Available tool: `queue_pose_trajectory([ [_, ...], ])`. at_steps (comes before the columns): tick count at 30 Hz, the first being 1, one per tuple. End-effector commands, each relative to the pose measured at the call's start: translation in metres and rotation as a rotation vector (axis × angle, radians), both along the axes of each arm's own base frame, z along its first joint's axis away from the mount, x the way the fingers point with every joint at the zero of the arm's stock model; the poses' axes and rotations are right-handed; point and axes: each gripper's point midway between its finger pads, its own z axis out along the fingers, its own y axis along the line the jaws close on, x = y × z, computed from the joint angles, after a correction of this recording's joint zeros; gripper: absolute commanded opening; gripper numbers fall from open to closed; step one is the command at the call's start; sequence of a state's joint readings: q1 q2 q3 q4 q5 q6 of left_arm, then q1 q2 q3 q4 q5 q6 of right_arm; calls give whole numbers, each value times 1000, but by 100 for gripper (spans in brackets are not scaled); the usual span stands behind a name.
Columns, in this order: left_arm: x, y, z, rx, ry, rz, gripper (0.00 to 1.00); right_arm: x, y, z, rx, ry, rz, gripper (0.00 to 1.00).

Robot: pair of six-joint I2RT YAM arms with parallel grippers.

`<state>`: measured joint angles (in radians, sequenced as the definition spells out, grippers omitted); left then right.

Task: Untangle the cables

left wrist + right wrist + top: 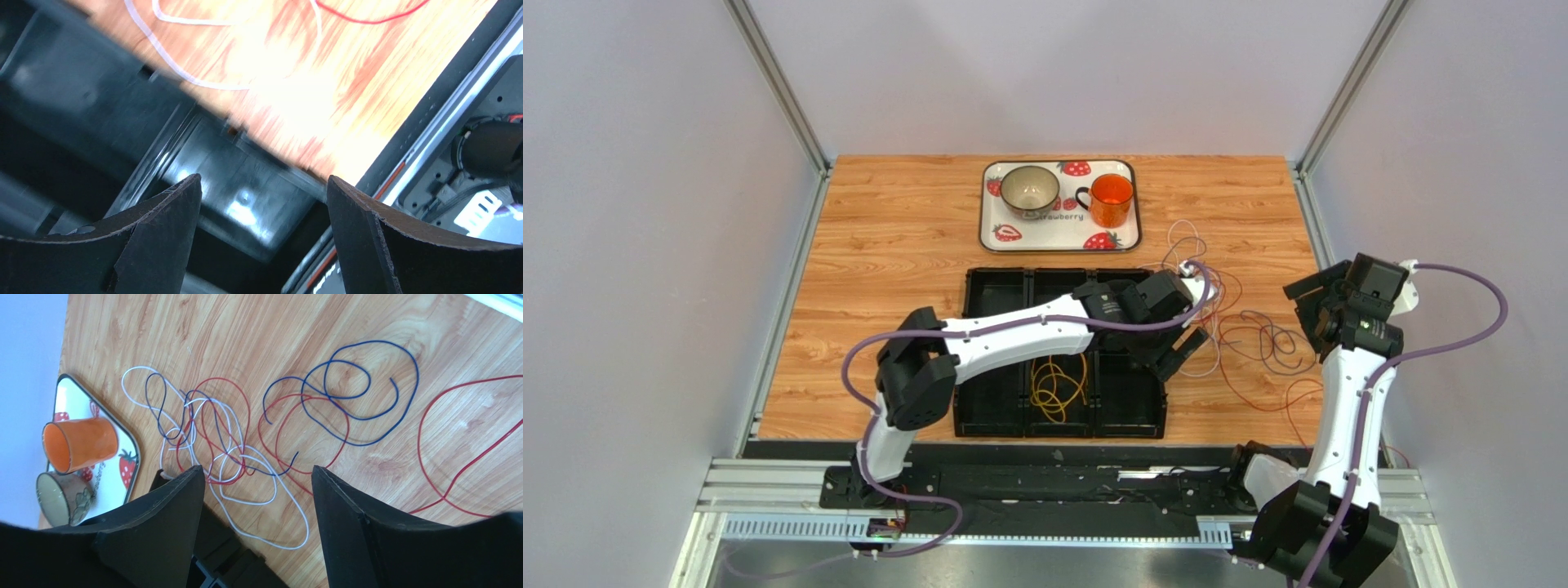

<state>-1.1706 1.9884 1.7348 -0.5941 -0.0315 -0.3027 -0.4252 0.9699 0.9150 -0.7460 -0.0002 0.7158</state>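
Cables [233,456], red, blue and white, lie knotted on the table [891,245] at 3 o'clock from the tray [995,300]; the yellow cable [1059,386] inside seems already sorted. Left tool [264,180] and right tool [258,471]: jaws apart, empty.

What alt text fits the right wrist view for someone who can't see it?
A loose tangle of white, red and blue cables lies on the wooden table, framed by the open black fingers of the right claw. At the left edge, a strawberry-print tray holds an orange cup and a bowl.
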Motion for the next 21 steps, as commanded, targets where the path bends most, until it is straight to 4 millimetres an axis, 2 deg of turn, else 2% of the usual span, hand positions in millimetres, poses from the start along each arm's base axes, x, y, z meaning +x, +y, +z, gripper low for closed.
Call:
queue_pose_trajectory([
  [1, 0, -47, 11, -103, -35, -89, 83, -1, 8, 4, 78, -41, 16, 69],
  [3, -4, -61, 12, -118, -53, -119, 83, -2, 6, 4, 105, -55, 17, 69],
  [4, -5, -66, 2, -108, -50, -127, 83, -2, 6, 2, 114, -54, 19, 69],
  [6, -7, -76, 4, -125, -63, -148, 83, -2, 6, 2, 130, -61, 25, 69],
  [7, -7, -79, -4, -115, -58, -154, 83, -2, 5, 1, 131, -58, 27, 69],
  [12, -13, -98, -10, -152, -53, -194, 82, -3, 5, 3, 141, -72, 26, 68],
  [13, -12, -101, -18, -149, -44, -198, 81, -3, 6, 3, 144, -73, 25, 68],
  [15, -14, -109, -21, -169, -38, -214, 80, -3, 7, 3, 152, -81, 26, 68],
  [17, -15, -115, -36, -156, -29, -221, 80, -1, 8, 4, 154, -92, 30, 68],
  [18, -14, -120, -35, -165, -34, -220, 79, -1, 10, 4, 159, -93, 37, 68],
  [19, -14, -122, -45, -154, -30, -220, 78, -1, 10, 4, 162, -93, 38, 68],
  [21, -10, -129, -42, -167, -45, -215, 78, 0, 11, 4, 163, -96, 50, 68],
])
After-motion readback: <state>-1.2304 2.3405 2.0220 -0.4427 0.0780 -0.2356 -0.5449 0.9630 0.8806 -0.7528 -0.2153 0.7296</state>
